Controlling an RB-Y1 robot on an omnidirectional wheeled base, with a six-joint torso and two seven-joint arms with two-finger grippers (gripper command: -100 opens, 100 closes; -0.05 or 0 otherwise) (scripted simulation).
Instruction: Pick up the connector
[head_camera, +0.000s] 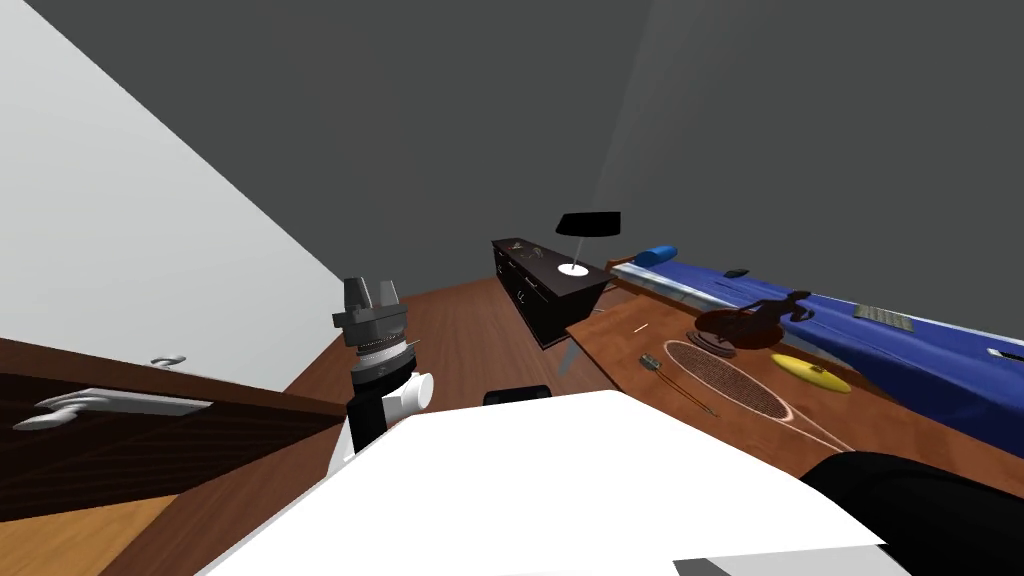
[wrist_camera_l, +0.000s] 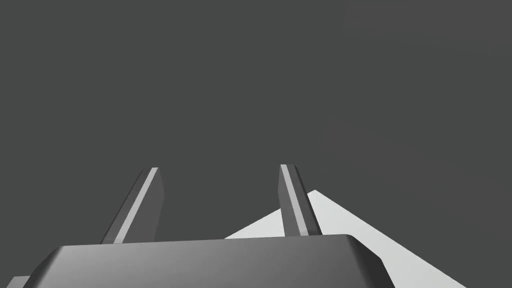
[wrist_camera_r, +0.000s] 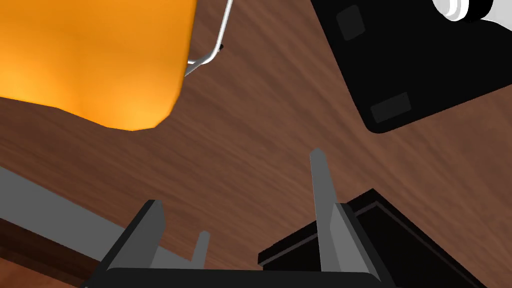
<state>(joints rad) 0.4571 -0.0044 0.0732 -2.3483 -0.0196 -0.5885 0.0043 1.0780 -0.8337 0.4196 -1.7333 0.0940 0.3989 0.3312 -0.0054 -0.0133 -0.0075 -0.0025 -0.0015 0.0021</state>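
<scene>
The connector (head_camera: 649, 362) is, as far as we can tell, the small dark piece on the wooden table (head_camera: 620, 340) to our right, near its front edge, with a thin line running from it alongside the racket (head_camera: 725, 378). It lies just beside the racket's head, apart from both our grippers. Past the racket sit a yellow disc (head_camera: 810, 372) and a dark horse figure (head_camera: 750, 322), and a blue cover (head_camera: 900, 355) runs along the table's far side. Beyond the table's end stands a dark sideboard (head_camera: 540, 290) with a lamp (head_camera: 588, 225) on it.

Our left gripper (head_camera: 371, 290) is raised at our left, well away from the table, pointing up, its fingers (wrist_camera_l: 147, 200) apart with nothing between them. Our right gripper (wrist_camera_r: 235, 177) hangs over the wood floor (wrist_camera_r: 250, 125), its fingers also apart and empty. An orange seat (wrist_camera_r: 95, 60) with a thin metal leg (wrist_camera_r: 222, 30) lies beyond it.
</scene>
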